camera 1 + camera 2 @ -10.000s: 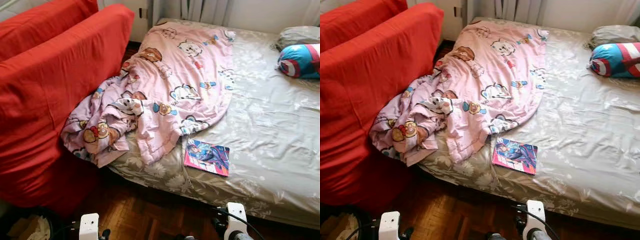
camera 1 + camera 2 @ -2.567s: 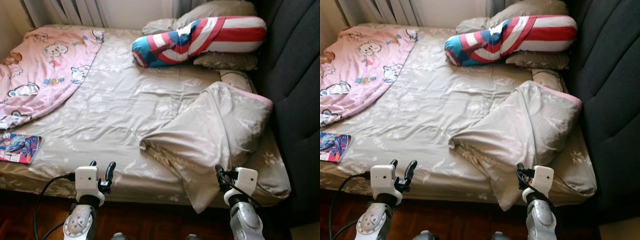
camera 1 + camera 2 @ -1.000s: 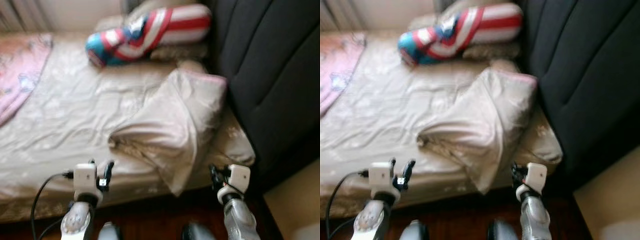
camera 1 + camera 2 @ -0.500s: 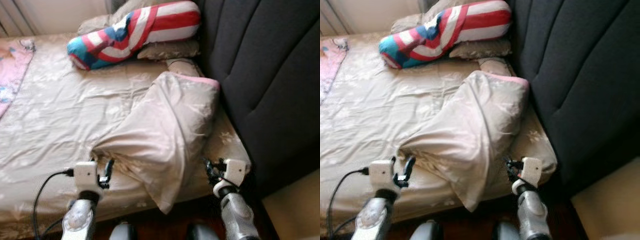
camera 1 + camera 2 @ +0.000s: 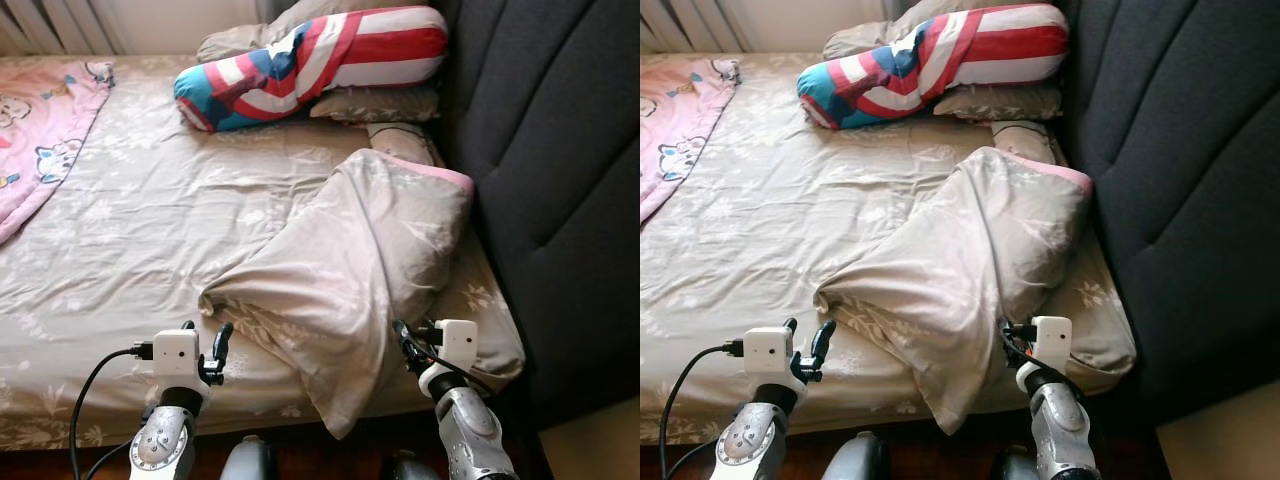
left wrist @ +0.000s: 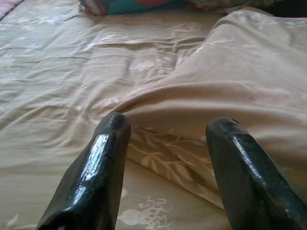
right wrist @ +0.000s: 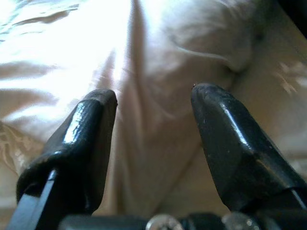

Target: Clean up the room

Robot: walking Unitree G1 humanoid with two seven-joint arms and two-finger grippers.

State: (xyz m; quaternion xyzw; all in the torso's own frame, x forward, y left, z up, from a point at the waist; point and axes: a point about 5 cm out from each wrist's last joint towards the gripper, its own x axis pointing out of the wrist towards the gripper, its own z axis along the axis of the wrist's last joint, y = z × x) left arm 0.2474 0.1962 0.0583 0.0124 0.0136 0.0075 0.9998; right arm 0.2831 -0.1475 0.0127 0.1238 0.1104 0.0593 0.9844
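A crumpled beige floral duvet (image 5: 360, 260) lies bunched on the bed's right side, and one corner hangs over the front edge. My left gripper (image 5: 205, 336) hovers open above the front edge, just left of the duvet's folded corner (image 6: 192, 158). Low beside the hanging corner, my right gripper (image 5: 403, 338) is open and faces the duvet cloth (image 7: 158, 57). Neither gripper holds anything. A red, white and blue striped bolster (image 5: 310, 60) rests on grey pillows (image 5: 375, 103) at the head of the bed. A pink cartoon blanket (image 5: 40, 130) lies at the far left.
The bed (image 5: 120, 230) carries a beige floral sheet. A dark padded headboard (image 5: 560, 170) rises along the right. Dark wood floor (image 5: 940, 440) shows under the front edge, and curtains (image 5: 60, 20) hang at the back left. A black cable (image 5: 90, 400) trails from my left wrist.
The camera has swung from the pink blanket and red sofa to the headboard end, then slightly back left. Both arms rose early on and now hold the same open pose.
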